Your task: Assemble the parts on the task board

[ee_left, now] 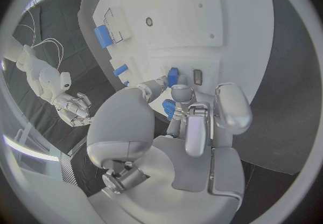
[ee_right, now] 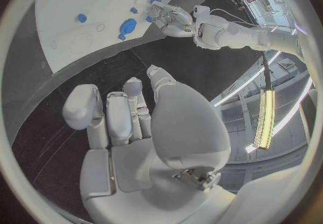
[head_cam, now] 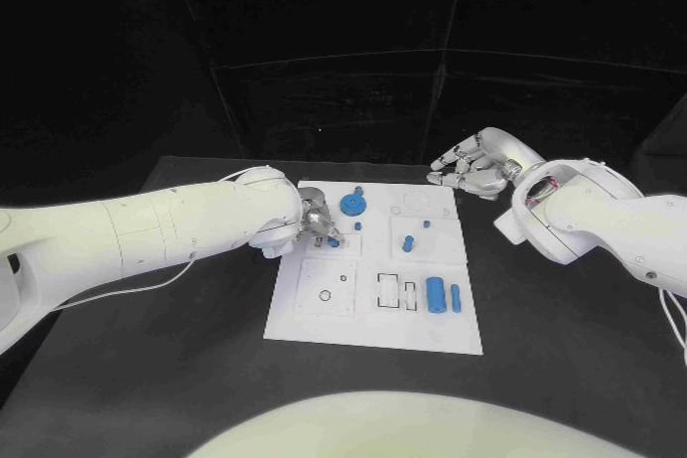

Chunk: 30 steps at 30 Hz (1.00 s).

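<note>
The left robot hand is pinching a small blue part at the task board's nine o'clock edge. The right robot hand is hovering empty, fingers loosely curled, at one o'clock. Several blue parts are lying loose; assembly looks barely underway.

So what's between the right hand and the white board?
In the head view, only bare black table separates the right hand from the white board.

Bright white task board against dim, dark surroundings; fisheye-bent edges.
</note>
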### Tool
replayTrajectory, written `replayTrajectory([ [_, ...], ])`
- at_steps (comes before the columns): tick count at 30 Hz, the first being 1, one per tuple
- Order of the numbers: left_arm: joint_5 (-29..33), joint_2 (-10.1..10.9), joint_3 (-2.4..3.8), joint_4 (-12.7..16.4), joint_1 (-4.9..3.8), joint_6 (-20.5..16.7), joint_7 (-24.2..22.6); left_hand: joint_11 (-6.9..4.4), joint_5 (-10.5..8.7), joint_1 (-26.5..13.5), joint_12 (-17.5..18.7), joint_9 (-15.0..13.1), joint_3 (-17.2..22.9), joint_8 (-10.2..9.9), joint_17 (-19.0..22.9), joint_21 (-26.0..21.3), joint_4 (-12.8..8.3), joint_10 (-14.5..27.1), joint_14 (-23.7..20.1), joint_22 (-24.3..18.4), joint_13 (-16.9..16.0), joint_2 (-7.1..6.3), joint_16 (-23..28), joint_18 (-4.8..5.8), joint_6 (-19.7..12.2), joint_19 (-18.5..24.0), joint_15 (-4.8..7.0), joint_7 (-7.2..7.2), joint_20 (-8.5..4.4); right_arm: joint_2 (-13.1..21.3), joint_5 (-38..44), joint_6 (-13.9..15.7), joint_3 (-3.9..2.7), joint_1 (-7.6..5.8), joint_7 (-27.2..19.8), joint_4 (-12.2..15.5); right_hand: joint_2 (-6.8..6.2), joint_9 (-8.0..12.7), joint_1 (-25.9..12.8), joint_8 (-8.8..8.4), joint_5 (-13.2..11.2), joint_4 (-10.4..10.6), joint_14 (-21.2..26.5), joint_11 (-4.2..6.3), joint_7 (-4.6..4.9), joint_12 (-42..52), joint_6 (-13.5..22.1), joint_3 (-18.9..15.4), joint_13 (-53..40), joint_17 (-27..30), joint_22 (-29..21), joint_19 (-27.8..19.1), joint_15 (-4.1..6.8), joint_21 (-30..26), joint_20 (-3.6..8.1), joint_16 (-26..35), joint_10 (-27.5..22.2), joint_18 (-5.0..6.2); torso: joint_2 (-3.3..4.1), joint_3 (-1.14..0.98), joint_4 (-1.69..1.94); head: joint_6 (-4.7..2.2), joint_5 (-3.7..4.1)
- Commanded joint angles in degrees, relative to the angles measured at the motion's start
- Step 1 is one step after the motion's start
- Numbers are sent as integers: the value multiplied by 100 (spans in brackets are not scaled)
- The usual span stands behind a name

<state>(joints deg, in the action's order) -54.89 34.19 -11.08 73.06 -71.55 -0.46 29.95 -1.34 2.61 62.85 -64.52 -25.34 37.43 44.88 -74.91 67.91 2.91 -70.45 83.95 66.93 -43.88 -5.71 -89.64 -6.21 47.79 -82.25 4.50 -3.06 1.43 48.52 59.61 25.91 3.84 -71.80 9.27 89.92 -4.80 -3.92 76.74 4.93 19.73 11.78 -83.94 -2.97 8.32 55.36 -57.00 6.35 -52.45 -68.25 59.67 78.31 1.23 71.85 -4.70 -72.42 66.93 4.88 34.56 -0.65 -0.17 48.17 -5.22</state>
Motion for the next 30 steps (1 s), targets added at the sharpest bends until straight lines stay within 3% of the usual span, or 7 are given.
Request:
replayTrajectory([
  [1,-45,5,0,0,0,164,71,-11,19,4,-15,-10,655,21,-1509,40,-629,-34,605,6,-10,69,-36,72,3,-20,37,30,-5,-5,-20,-36,-4,-13,-18,3,2,-7,-34,25,-15,51,-142,-12,-11,-6,49,-6,4,-1,-10,9,27,-26,27,24,-31,94,-3,2,4,12,11],
  [16,-44,-27,1,-11,0,278,93,-30,18,-62,-65,-35,617,82,-1509,58,-602,-78,605,31,-71,23,-36,78,35,-30,52,57,-18,-13,-20,-37,-4,-13,-24,2,2,-7,-34,25,-15,51,-142,-12,-11,-6,49,-6,4,-1,-10,9,27,-26,27,24,-31,94,0,-3,-1,-4,19],
  [22,-43,-61,1,-47,0,300,94,-62,20,-280,-143,-42,464,137,-1509,104,-459,-141,605,87,-176,-38,-36,89,110,-56,79,100,-40,-13,45,-42,-4,-13,-21,-10,16,-9,6,40,132,64,-143,-6,-16,-8,45,-17,25,14,-21,17,33,-41,32,48,-40,94,3,-5,1,-2,19],
  [30,-43,-110,1,-114,-2,335,102,-95,21,-533,-247,-21,313,158,-1509,172,-288,-217,605,166,-328,-66,-36,106,192,-94,107,135,-69,-18,83,-49,-4,-13,-16,-13,11,-9,4,42,144,69,-144,-6,-15,-9,47,-25,29,14,-31,15,33,-48,33,51,-42,96,1,-5,-1,6,22],
])
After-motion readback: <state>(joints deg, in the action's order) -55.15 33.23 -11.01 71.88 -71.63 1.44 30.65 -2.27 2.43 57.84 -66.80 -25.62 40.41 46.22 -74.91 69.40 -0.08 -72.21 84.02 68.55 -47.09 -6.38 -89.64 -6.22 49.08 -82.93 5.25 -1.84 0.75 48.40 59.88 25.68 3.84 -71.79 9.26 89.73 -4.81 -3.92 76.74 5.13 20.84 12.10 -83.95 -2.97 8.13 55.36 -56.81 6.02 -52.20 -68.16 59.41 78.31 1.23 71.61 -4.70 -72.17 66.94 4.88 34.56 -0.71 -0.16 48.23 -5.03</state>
